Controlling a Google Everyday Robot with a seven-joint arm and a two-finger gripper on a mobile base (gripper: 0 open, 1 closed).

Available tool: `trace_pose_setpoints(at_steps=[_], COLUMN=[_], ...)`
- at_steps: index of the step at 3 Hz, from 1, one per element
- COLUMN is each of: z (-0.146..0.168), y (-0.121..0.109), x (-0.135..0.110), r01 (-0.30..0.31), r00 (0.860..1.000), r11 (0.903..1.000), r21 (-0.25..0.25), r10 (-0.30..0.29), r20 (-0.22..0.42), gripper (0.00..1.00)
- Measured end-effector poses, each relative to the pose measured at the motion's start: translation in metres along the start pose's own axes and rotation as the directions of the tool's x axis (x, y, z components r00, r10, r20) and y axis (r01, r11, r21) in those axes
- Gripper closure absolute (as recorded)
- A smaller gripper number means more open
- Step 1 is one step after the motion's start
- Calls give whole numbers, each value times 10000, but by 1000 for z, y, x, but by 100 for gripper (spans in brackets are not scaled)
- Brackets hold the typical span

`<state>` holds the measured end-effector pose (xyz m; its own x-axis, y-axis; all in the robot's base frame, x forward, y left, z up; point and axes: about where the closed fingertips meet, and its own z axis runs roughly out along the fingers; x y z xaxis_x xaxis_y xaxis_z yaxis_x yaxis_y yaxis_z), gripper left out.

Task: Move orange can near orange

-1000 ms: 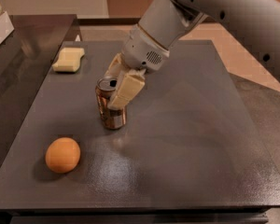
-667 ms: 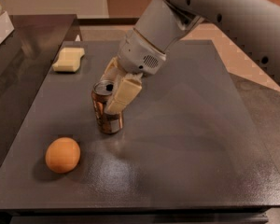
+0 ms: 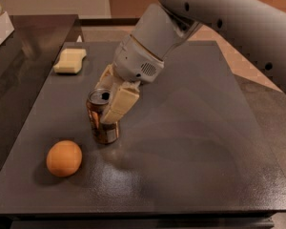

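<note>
The orange can [image 3: 101,123] stands upright on the dark table [image 3: 190,142], brownish-orange sides, silver top with a dark opening. My gripper [image 3: 112,97] comes down from the upper right and is opening around the can, one pale finger [image 3: 120,103] across its right side, the other behind its far side. The orange [image 3: 64,158] lies on the table to the front left of the can, a short gap apart.
A pale yellow sponge [image 3: 70,61] lies at the table's far left. A second dark surface [image 3: 19,56] adjoins on the left, with a white object at its far left edge. The table's front edge runs just below the orange.
The gripper has carried the can to the left and toward the front, closer to the orange. The orange and sponge have not moved.
</note>
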<state>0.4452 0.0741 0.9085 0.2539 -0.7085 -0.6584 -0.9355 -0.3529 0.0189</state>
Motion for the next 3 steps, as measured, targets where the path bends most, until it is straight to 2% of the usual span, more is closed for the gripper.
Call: trace_pose_setpoints(at_steps=[1, 2, 3], z=[9, 17, 17], y=[6, 11, 11], x=[-2, -4, -4], r01=[104, 294, 295], r00=[9999, 9995, 9995], r11=[9997, 9989, 9989], r21=[-223, -378, -377], r10=[-104, -296, -297], r20=[5, -62, -62], gripper=[13, 0, 0])
